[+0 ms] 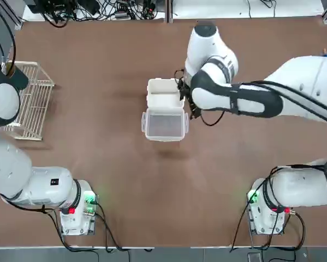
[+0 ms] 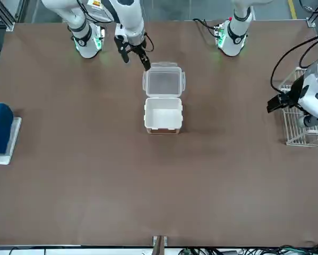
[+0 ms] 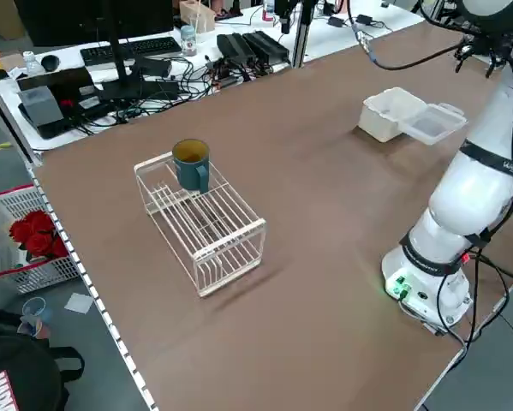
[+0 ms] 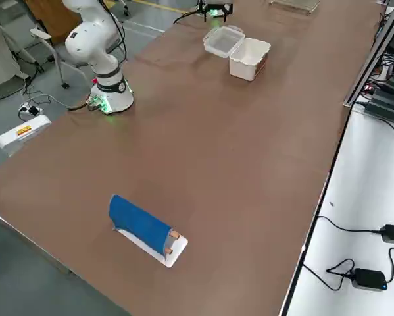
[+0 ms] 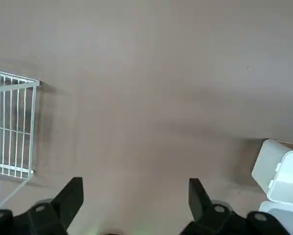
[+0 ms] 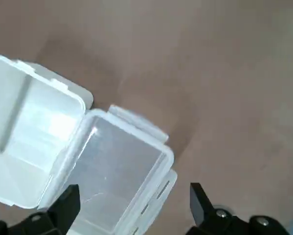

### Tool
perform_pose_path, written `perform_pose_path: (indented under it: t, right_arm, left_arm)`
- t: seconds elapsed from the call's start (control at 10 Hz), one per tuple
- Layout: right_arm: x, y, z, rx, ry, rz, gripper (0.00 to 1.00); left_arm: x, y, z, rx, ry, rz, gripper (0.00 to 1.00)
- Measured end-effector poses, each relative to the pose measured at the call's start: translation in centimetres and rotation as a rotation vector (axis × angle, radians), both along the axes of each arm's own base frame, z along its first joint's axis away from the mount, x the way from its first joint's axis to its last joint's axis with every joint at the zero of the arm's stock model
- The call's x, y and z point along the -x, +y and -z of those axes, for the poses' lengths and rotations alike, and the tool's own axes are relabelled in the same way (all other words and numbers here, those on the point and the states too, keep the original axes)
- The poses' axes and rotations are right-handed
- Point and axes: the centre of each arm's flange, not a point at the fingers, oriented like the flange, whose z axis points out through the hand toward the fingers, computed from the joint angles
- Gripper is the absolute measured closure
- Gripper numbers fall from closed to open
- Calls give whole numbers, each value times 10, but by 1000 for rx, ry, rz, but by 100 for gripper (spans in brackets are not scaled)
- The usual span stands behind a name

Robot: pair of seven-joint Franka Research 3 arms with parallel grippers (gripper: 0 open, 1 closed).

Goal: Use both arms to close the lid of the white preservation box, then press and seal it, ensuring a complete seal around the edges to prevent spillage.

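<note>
The white preservation box (image 1: 162, 91) stands open at mid-table. Its lid (image 1: 164, 124) lies flat on the robot's side, still hinged to it. My right gripper (image 2: 137, 56) hovers open just beside the lid's right edge, touching nothing. In the right wrist view the lid (image 6: 118, 169) and the box (image 6: 31, 147) lie beyond the spread fingers (image 6: 67, 205). My left gripper (image 2: 280, 101) is open far off at the table's left, by the wire basket (image 2: 302, 123). Its wrist view shows only a corner of the box (image 5: 282, 172) past the open fingertips (image 5: 74, 192).
The wire basket (image 3: 200, 224) lies on its side at the left edge with a teal cup (image 3: 191, 163) on it. A blue roll on a white holder (image 4: 141, 227) sits at the far right corner. Bare brown table (image 1: 114, 180) surrounds the box.
</note>
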Motion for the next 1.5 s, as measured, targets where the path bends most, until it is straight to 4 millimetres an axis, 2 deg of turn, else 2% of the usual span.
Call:
perform_pose_path:
  t: [0.3,0.6,0.9,1.2,1.5]
  right_arm:
    - [28,34,32,-70,23,44,1]
    - [51,45,64,-112,31,68,1]
    - [56,52,86,-125,72,108,1]
    - [52,55,95,-155,78,126,4]
    - [50,56,101,-168,84,134,16]
  left_arm:
    - [0,1,4,-1,8,-1,4]
    - [0,1,4,-1,8,-1,4]
    - [0,0,4,-1,8,-1,4]
    - [0,0,4,-1,8,-1,4]
    - [0,1,4,-1,8,-1,4]
